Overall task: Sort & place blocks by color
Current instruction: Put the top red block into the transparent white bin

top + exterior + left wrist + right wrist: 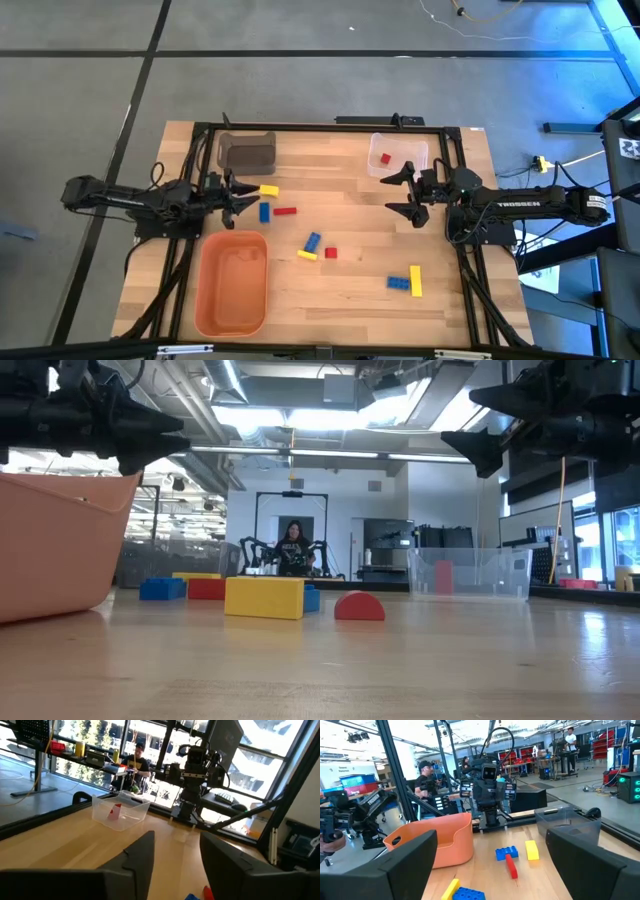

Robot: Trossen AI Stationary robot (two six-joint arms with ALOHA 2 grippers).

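Several small red, yellow and blue blocks lie flat on the wooden table: a yellow block (268, 190), a blue block (264, 212) and a red block (285, 211) near my left gripper (244, 195). More sit mid-table (313, 241) and toward the near right (416, 281). One red block (384, 158) lies in the clear bin (410, 150). My left gripper (177, 865) hovers open just left of the yellow block and holds nothing. My right gripper (399, 193) (495, 870) hovers open near the clear bin, also empty.
An orange bin (233, 282) stands at the near left and a grey bin (246, 151) at the far left. A dark frame (330, 126) runs along the table's edges. People (292, 545) are in the room behind the table. Bare wood lies between the two grippers.
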